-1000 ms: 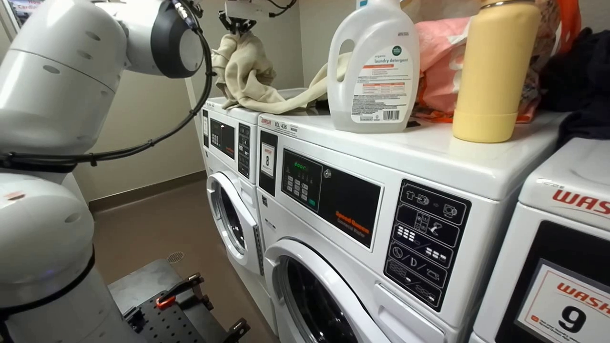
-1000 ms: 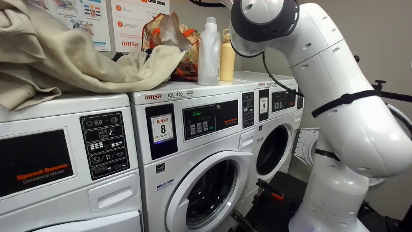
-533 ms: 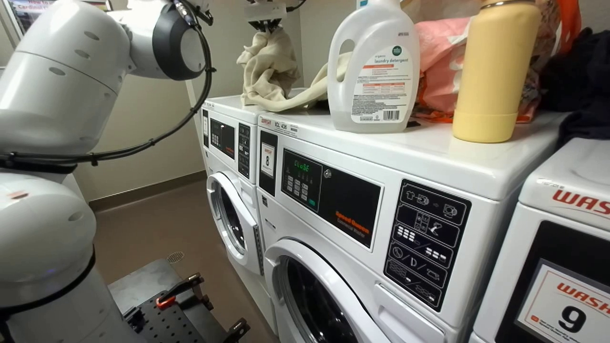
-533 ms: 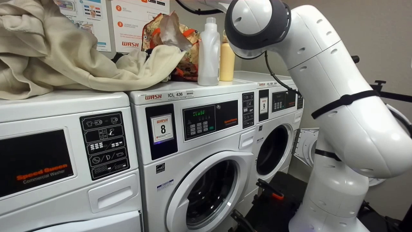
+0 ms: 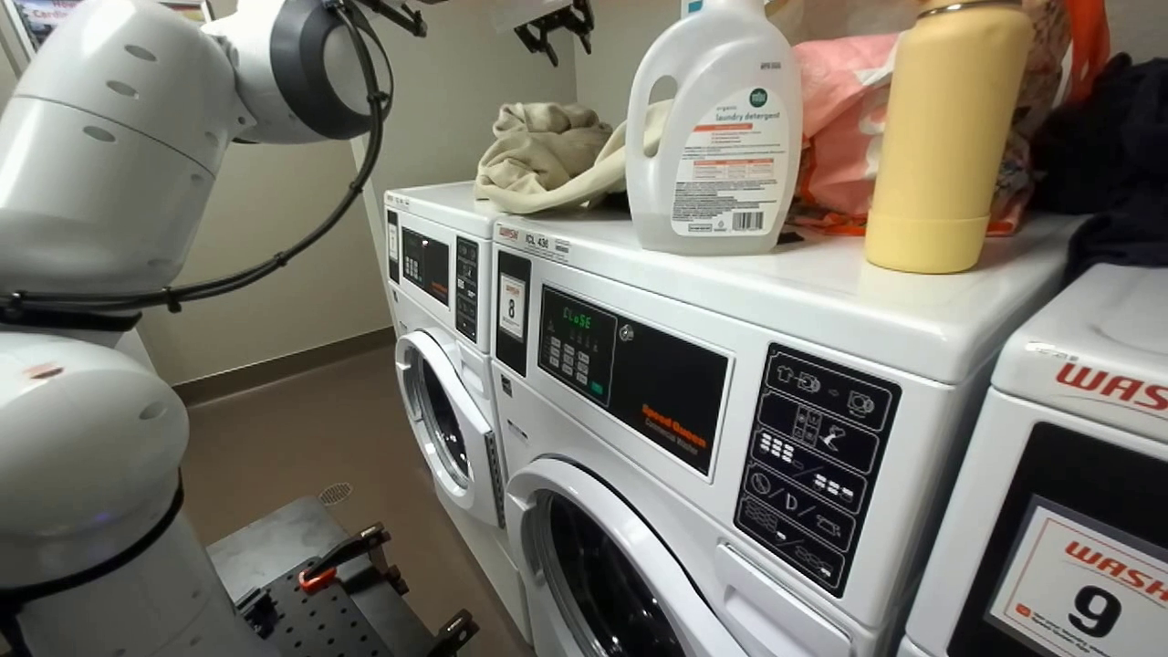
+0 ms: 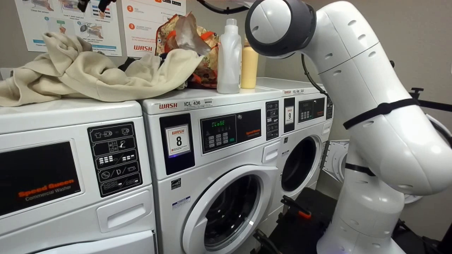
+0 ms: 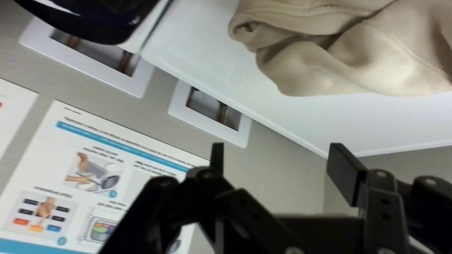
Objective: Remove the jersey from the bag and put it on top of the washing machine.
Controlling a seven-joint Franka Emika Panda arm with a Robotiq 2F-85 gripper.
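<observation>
A beige jersey (image 5: 543, 164) lies in a crumpled heap on the top of the washing machine (image 6: 70, 110) at the row's end. Its long tail reaches across onto machine 8, and in an exterior view the jersey's end (image 6: 176, 67) overlaps the patterned bag (image 6: 206, 72) with orange handles. Whether cloth and bag touch I cannot tell. My gripper (image 5: 568, 50) hangs above the heap, apart from it. In the wrist view the gripper (image 7: 277, 165) stands open, with bare wall behind the gap and the jersey (image 7: 339, 60) off to the upper right.
A detergent bottle (image 5: 721, 128) and a yellow flask (image 5: 944, 146) stand on machine 8, in front of the bag. Dark cloth (image 5: 1113, 164) lies farther along the row. Posters (image 6: 152, 28) hang on the wall behind. A round door (image 6: 229, 211) is on machine 8's front.
The gripper had the jersey's top bunched in it and shifted it toward the detergent bottle. Now it has let go, and the cloth has slumped into a lower heap beneath the opened jaws.
</observation>
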